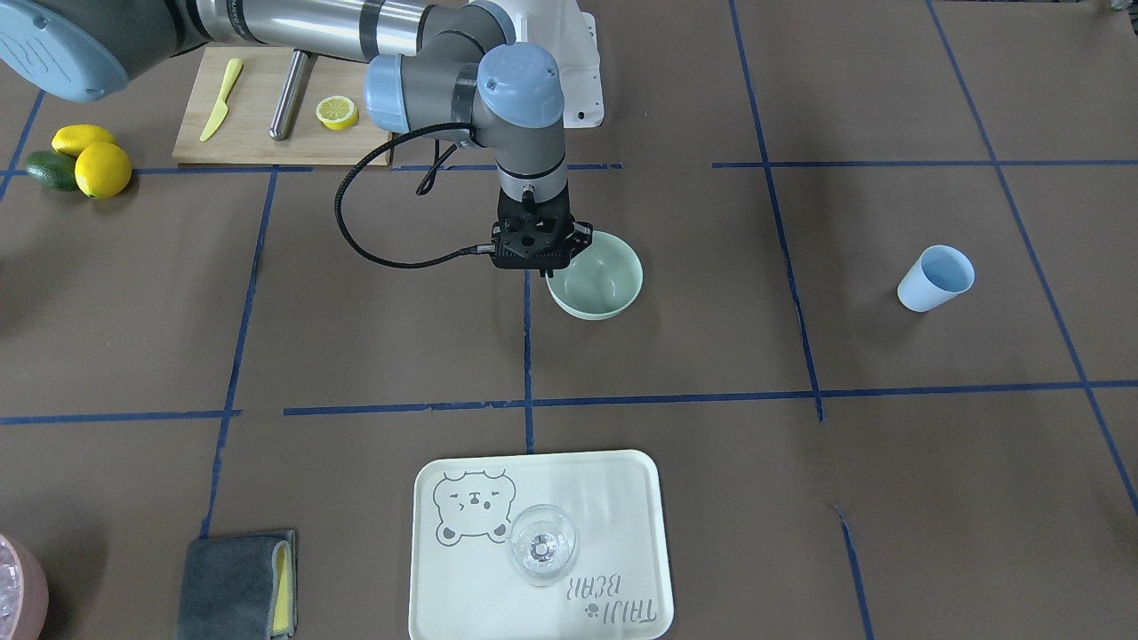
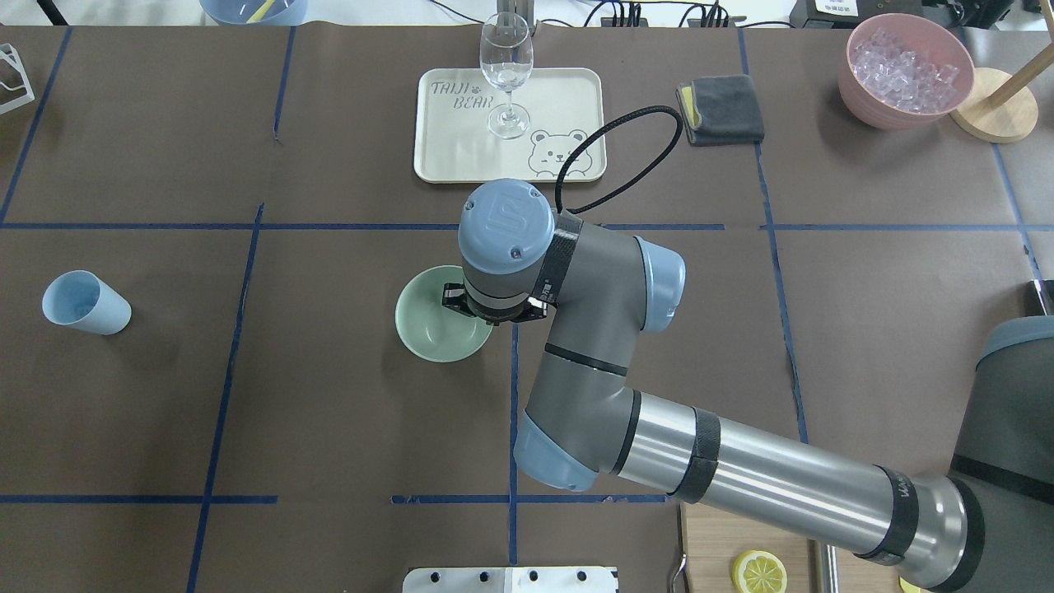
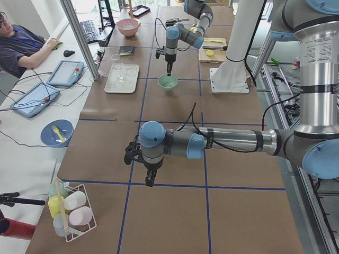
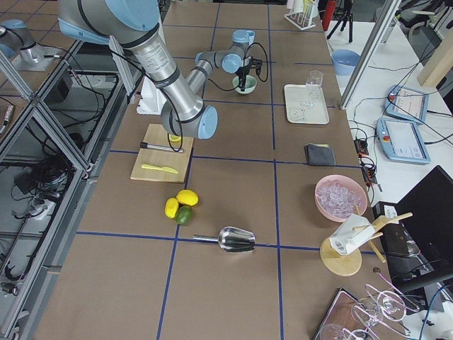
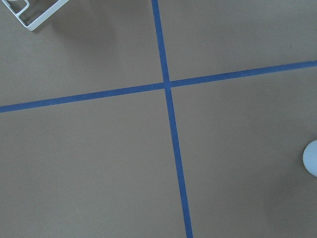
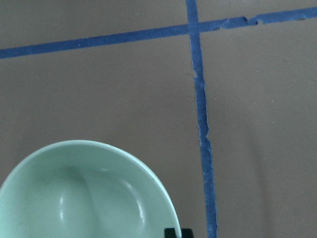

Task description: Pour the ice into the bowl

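The pale mint-green bowl (image 1: 605, 283) stands mid-table and holds nothing; the right wrist view shows its inside (image 6: 89, 198). My right gripper (image 6: 179, 232) points straight down at the bowl's rim on the robot's right side, its two dark fingertips close together on the thin wall. The ice (image 2: 902, 62) is a heap of clear cubes in a pink bowl (image 2: 856, 82) at the far right corner. My left gripper (image 3: 150, 181) hangs over bare table far to the robot's left; I cannot tell whether it is open or shut.
A light blue cup (image 2: 82, 303) lies tilted on the left. A wine glass (image 2: 506, 66) stands on a bear-print tray (image 2: 568, 91), beside a grey cloth (image 2: 720, 109). A cutting board (image 1: 258, 147), lemons (image 1: 102, 169) and a metal scoop (image 4: 233, 239) lie on the robot's right.
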You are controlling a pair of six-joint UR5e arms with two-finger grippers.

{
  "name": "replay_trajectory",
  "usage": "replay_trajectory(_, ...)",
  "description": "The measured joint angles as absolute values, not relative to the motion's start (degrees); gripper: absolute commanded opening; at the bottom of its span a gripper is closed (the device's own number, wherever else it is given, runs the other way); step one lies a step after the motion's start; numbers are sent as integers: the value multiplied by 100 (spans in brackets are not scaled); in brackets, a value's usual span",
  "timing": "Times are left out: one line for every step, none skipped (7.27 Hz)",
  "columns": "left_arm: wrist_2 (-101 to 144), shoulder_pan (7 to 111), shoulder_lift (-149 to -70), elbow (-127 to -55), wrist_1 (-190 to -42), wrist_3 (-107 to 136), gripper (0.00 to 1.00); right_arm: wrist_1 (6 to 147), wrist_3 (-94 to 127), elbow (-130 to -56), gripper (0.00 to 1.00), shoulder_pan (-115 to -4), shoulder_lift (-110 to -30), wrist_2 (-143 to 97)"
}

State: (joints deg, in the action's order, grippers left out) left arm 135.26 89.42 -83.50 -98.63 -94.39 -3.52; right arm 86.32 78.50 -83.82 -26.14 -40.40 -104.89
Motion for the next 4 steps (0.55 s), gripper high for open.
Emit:
replay_trajectory(13526, 8940, -8350, -9862, -9439, -352, 100, 8626, 7830, -8362, 19, -2604, -4080, -10499)
replay_trajectory(13526, 8939, -8350, -9862, -9439, -352, 100, 8612, 7799, -8364, 99, -2600, -4130, -10503)
replay_trajectory(13526, 8939, -8350, -9861, -9439, -352, 100, 8538, 7787, -8382, 100, -2598, -4188, -10467)
replay_trajectory(13526, 8936, -8351, -9858, -9439, -348, 100, 8423, 7784, -8453, 100, -2608, -4238, -10383)
